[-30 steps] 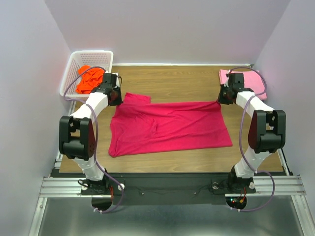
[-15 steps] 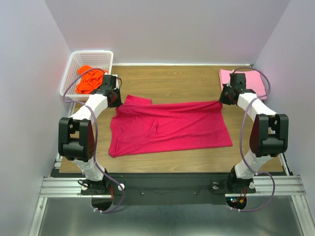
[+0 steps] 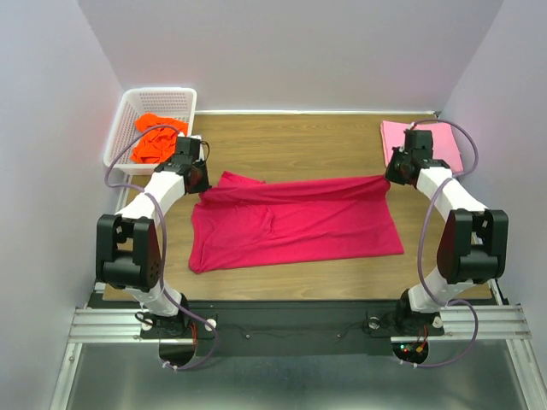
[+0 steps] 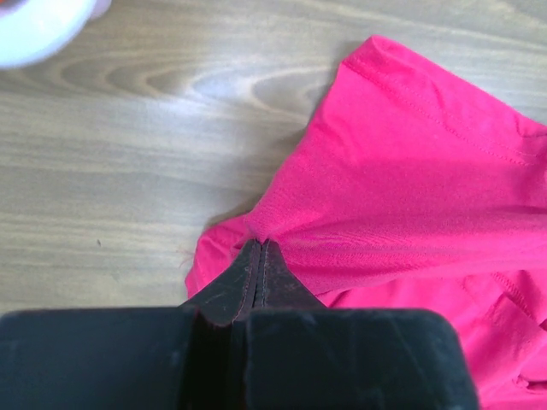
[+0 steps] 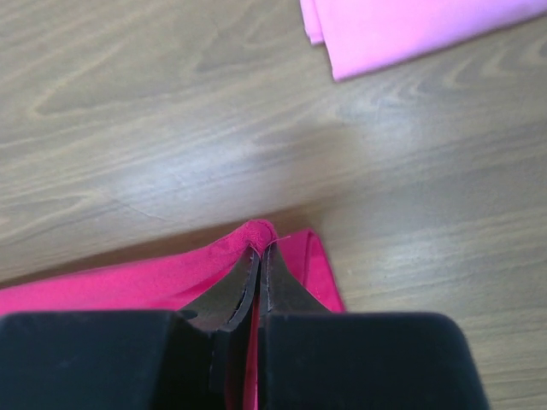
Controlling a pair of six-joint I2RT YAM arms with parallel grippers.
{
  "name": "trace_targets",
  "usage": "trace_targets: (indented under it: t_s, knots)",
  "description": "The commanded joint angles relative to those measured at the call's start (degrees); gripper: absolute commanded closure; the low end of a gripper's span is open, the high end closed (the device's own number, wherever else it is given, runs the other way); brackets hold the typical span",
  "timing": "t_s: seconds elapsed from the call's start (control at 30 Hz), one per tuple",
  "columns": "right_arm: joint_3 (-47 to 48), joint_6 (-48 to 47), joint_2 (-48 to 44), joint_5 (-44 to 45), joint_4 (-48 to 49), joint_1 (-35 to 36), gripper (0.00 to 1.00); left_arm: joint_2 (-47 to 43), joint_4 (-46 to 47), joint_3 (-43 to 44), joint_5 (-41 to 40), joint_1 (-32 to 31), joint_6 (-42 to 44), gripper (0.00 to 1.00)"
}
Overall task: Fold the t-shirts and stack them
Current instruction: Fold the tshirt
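Red shirt (image 3: 295, 222) is lying spread across the middle of the table (image 3: 299, 145), its far edge bunching in a ridge between the two arms. Left gripper (image 4: 259, 249) is pinching the far left corner near the sleeve, jaws closed tight on the cloth. Right gripper (image 5: 259, 254) is pinching the far right corner, jaws clamped on it too. Pink shirt (image 3: 450, 147) is sitting folded at the table's far right corner, just beyond the right gripper, apart from the red shirt. Orange shirt (image 3: 154, 141) is lying crumpled in the white basket (image 3: 162, 96), far left.
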Motion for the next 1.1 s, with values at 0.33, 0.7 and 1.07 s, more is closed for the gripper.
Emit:
trace_targets:
  t_s: [0.33,0.7,1.07]
  knots:
    - [-3.9,3.58,-2.24,2.27,0.87,-1.18,0.99,-5.18,0.31,-6.96,-1.94,0.5,-2.3,1.0]
    - [-8.38,5.69,-6.11,5.69,0.52,-1.45,0.99,-4.65,0.83,-9.25,-0.62,0.5,-2.92,1.0]
    - [-11.37,6.48,-4.98,6.05,0.52,-1.45,0.99,-4.21,0.57,-10.65,-0.09,0.5,-4.06,1.0]
